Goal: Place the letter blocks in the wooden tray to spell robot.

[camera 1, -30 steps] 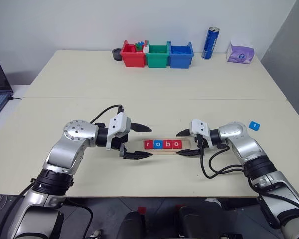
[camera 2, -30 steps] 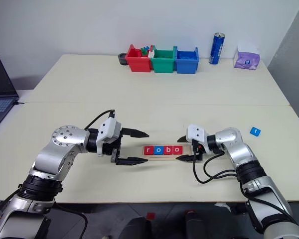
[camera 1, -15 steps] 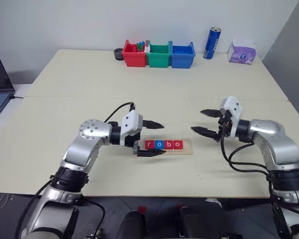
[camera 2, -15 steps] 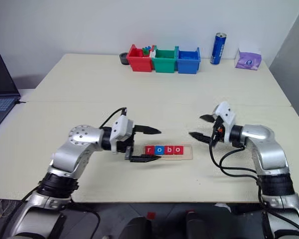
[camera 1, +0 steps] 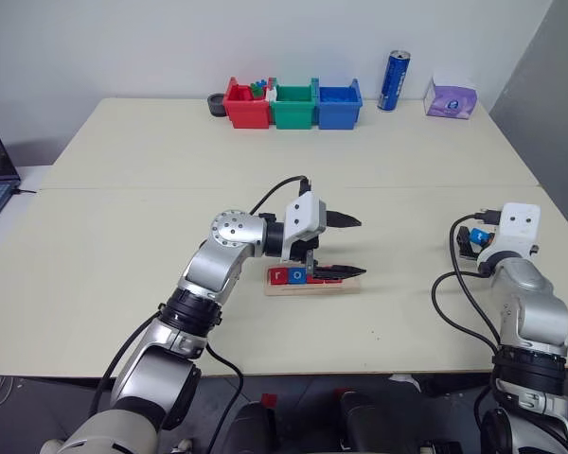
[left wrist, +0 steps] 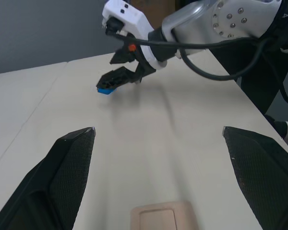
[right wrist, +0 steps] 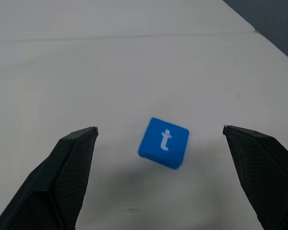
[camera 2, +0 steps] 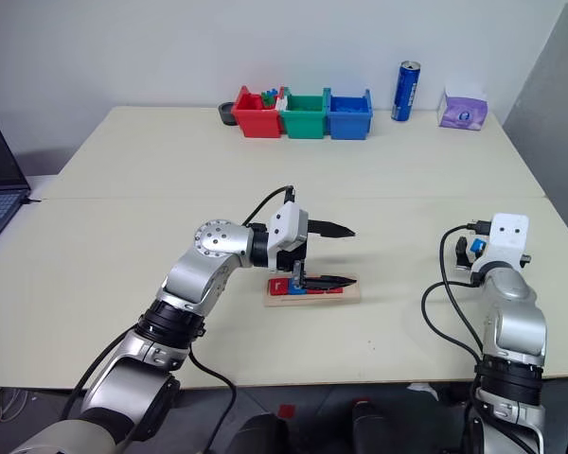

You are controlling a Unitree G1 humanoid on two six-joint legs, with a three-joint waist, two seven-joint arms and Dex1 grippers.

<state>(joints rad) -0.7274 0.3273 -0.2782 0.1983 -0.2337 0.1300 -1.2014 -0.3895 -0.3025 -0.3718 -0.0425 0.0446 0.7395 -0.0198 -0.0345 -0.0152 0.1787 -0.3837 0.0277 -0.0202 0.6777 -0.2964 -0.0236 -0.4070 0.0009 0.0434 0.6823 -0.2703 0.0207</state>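
Right hand (right wrist: 159,179) gapes wide around the blue t block (right wrist: 163,143) on the bench (camera 1: 123,227); left hand (camera 1: 346,248), fingers spread, hovers over the wooden tray (camera 1: 352,284), partly hiding its blocks (camera 1: 286,275).

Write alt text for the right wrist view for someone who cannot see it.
A blue letter block with a white lowercase t lies flat on the pale table, a little ahead of the open right gripper and in line with the gap between its fingers. The two black fingers stand wide apart, touching nothing.
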